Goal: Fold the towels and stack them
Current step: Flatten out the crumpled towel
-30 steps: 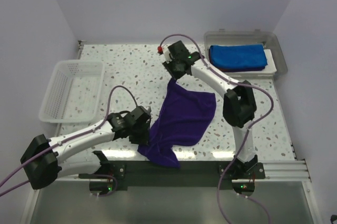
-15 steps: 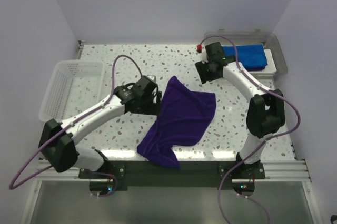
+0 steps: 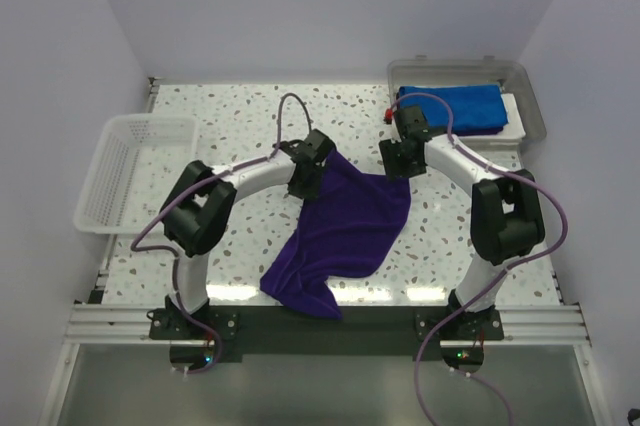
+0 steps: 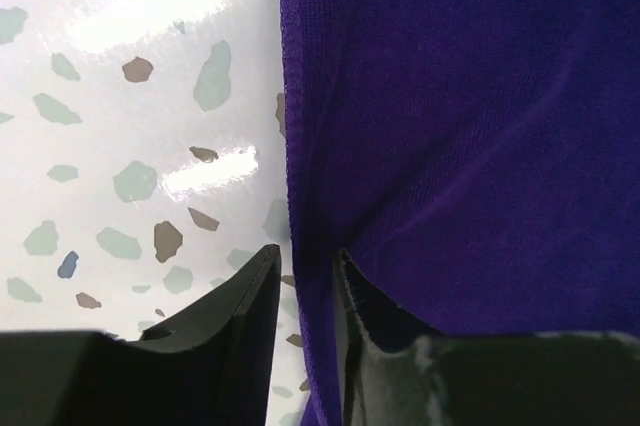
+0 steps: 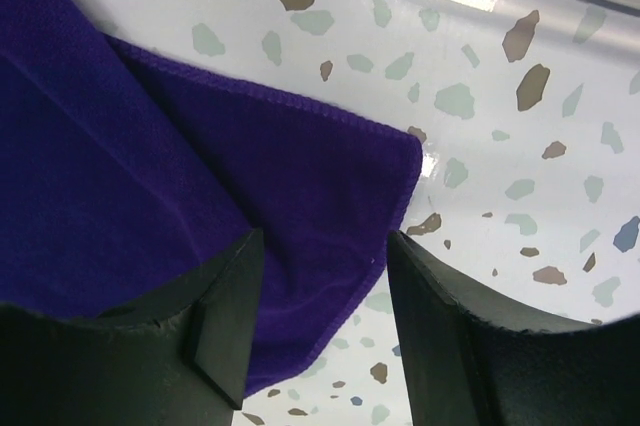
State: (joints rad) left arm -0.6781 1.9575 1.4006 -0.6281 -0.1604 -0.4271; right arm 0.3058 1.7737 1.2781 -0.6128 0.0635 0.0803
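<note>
No lettering, label, brand mark or number can be read anywhere; none is made out on the purple towel (image 3: 350, 226), white basket (image 3: 100, 181) or grey tray (image 3: 536, 116).

A purple towel (image 3: 345, 231) lies spread but rumpled in the middle of the bench (image 3: 250, 116), its near corner bunched at the near edge, while a blue towel (image 3: 450, 106) lies neatly folded at the far right.
</note>
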